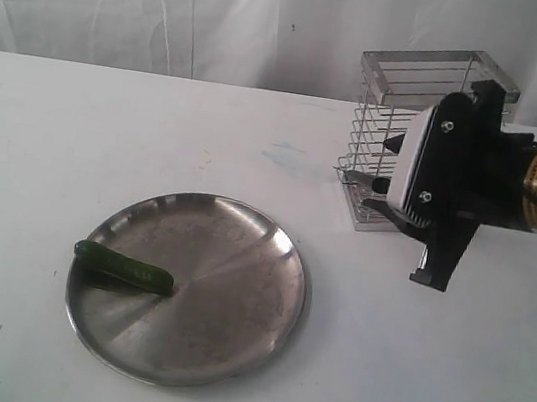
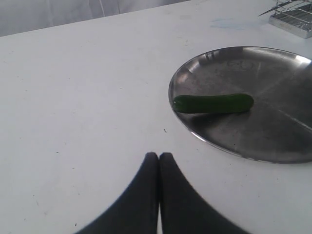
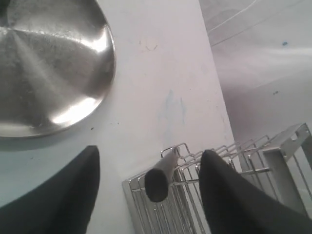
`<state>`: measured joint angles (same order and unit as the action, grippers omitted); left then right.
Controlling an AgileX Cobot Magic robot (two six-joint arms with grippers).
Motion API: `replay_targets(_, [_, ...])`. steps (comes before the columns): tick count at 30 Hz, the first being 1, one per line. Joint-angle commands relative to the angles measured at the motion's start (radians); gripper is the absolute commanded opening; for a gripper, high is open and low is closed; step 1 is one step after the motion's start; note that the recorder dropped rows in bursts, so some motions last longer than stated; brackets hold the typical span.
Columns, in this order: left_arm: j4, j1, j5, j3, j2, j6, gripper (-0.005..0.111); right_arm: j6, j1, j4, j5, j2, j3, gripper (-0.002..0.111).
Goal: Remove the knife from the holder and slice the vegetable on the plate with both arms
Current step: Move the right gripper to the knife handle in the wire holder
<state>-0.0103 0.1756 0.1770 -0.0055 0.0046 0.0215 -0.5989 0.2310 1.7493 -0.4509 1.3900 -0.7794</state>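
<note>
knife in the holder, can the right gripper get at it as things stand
Probably yes. The right gripper is open, and the knife has its handle poking out of the holder between the gripper's fingers, with nothing in front. The wire bars sit close beside the handle, though.

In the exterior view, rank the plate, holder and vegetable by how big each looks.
1. the plate, clearly largest.
2. the holder, partly hidden and seemingly farther back, so its true size is unsure.
3. the vegetable, smallest.
</note>
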Motion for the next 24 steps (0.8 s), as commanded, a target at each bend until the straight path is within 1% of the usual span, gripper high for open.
replay_targets(1, [-0.008,-0.005,0.003,0.005,-0.005,0.001,0.0,0.063,0.019,-0.005,0.055,0.028,0.021,0.057])
replay_targets(6, [-0.008,-0.005,0.003,0.005,-0.005,0.001,0.0,0.128,0.019,-0.005,0.102,0.077,0.021,0.057])
replay_targets(8, [-0.008,-0.005,0.003,0.005,-0.005,0.001,0.0,0.128,0.019,-0.005,0.13,0.094,0.021,0.057])
replay_targets(12, [-0.008,-0.005,0.003,0.005,-0.005,0.001,0.0,0.128,0.019,-0.005,0.133,0.122,0.017,0.057])
replay_targets(20, [-0.008,-0.005,0.003,0.005,-0.005,0.001,0.0,0.128,0.019,-0.007,0.146,0.146,-0.043,0.057])
replay_targets(24, [-0.008,-0.005,0.003,0.005,-0.005,0.001,0.0,0.124,0.019,-0.043,0.146,0.144,-0.057,0.057])
